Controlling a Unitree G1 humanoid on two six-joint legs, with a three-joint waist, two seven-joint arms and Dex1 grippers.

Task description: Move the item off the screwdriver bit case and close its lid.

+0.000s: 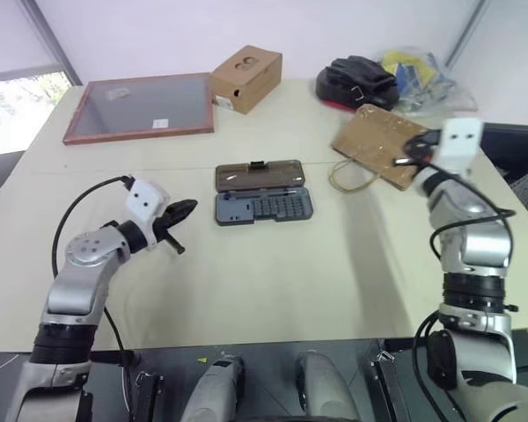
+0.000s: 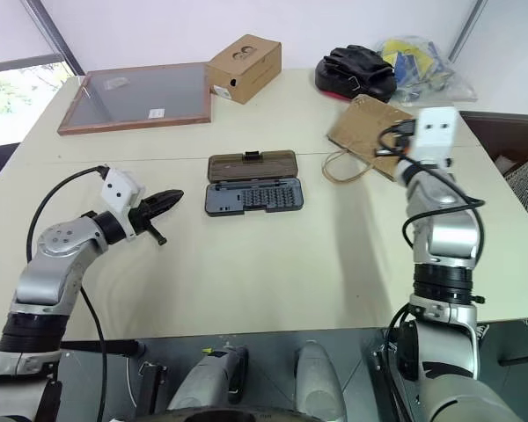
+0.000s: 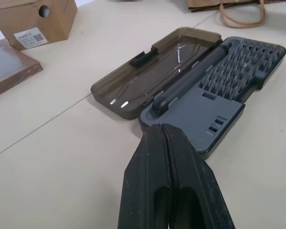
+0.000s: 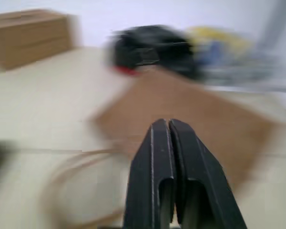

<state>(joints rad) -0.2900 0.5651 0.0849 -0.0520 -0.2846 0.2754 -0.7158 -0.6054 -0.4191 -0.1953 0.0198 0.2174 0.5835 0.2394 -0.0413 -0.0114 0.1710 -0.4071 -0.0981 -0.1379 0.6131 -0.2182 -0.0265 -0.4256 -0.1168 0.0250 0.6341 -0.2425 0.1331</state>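
Note:
The screwdriver bit case (image 1: 264,208) lies open in the middle of the table, its grey tray of bits facing up. Its lid (image 1: 258,176), smoky brown with a black latch tab, lies flat on the far side of the tray. The item, a brown paper bag (image 1: 376,141) with string handles, rests on the table to the case's right, apart from it. My left gripper (image 1: 190,209) is shut and points at the case's left end from a short way off; in the left wrist view its tips (image 3: 162,127) sit just before the tray (image 3: 214,114). My right gripper (image 4: 168,125) is shut and empty over the bag (image 4: 190,119).
A wooden-framed glass panel (image 1: 141,105) lies at the back left. A cardboard box (image 1: 246,77) with one hole stands behind the case. A black bundle (image 1: 361,79) and a plastic bag (image 1: 418,72) sit at the back right.

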